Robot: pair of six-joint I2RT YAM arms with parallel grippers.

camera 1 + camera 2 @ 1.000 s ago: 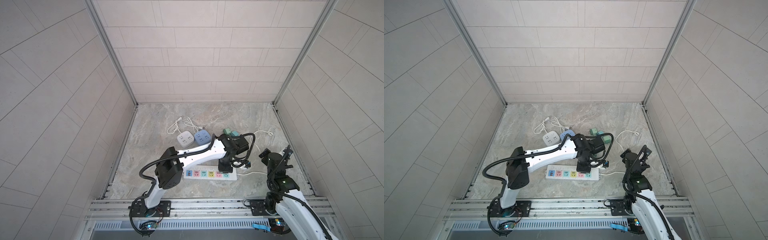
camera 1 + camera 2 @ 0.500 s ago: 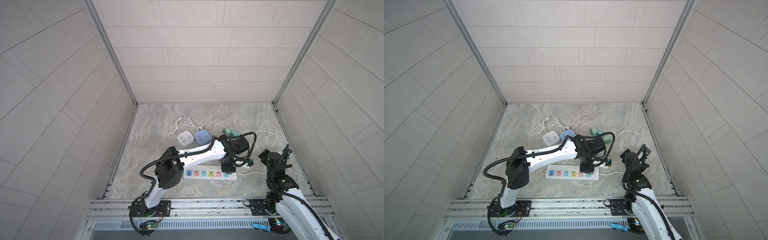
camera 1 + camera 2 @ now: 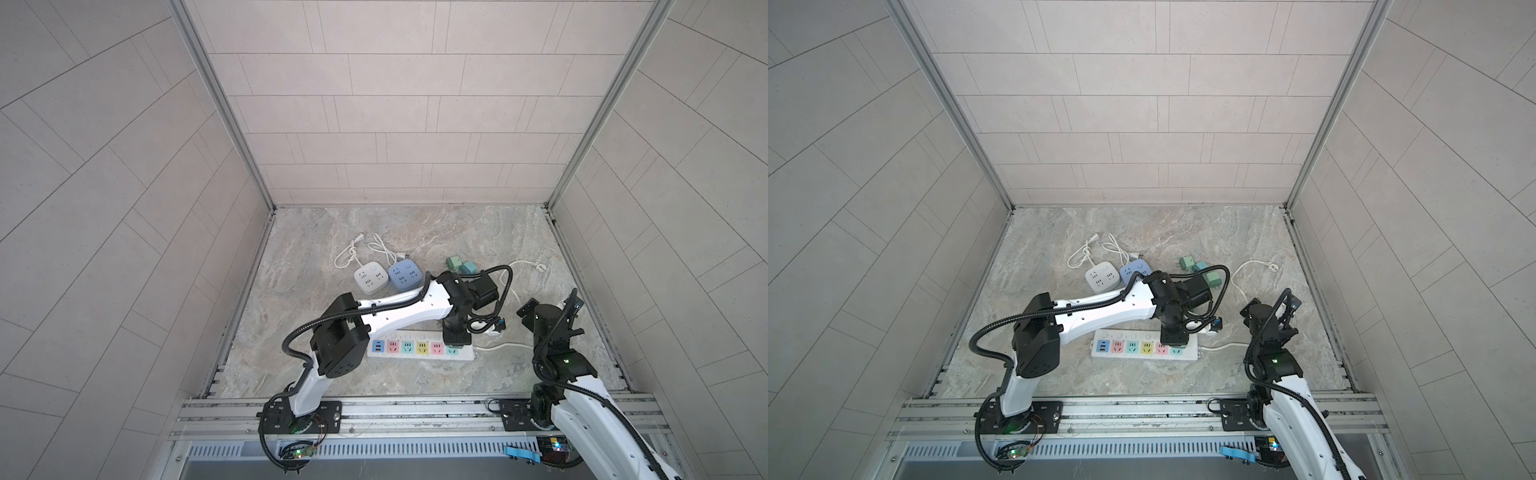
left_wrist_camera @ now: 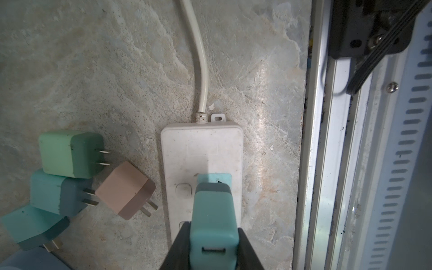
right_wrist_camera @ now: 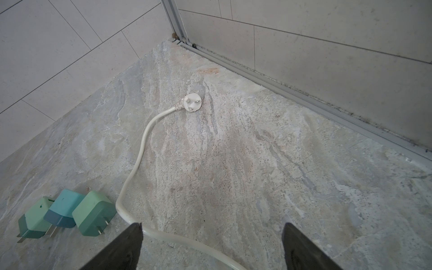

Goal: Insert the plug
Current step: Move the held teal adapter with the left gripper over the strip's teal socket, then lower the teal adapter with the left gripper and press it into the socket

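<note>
My left gripper (image 4: 214, 245) is shut on a teal plug (image 4: 214, 217), its black fingers (image 4: 180, 243) pressing both sides. The plug's grey front end sits right at the teal socket (image 4: 225, 178), the last one on the white power strip (image 4: 201, 149). Its prongs are hidden, so I cannot tell if they are in. In both top views the left gripper (image 3: 456, 337) (image 3: 1173, 338) points down at the right end of the strip (image 3: 468, 354) (image 3: 1191, 354). My right gripper (image 3: 550, 307) (image 5: 211, 245) hangs open and empty over bare floor to the strip's right.
Loose plugs lie beside the strip: a green one (image 4: 70, 154), a teal one (image 4: 58, 194) and a pink one (image 4: 125, 190). A white cube socket (image 3: 371, 280) and a blue one (image 3: 405, 276) sit further back. The strip's cord (image 5: 140, 149) ends in a round white plug (image 5: 192, 105). A metal rail (image 4: 327, 140) borders the front.
The left gripper has edged slightly over the strip's end with the plug still held. The right arm has barely moved.
</note>
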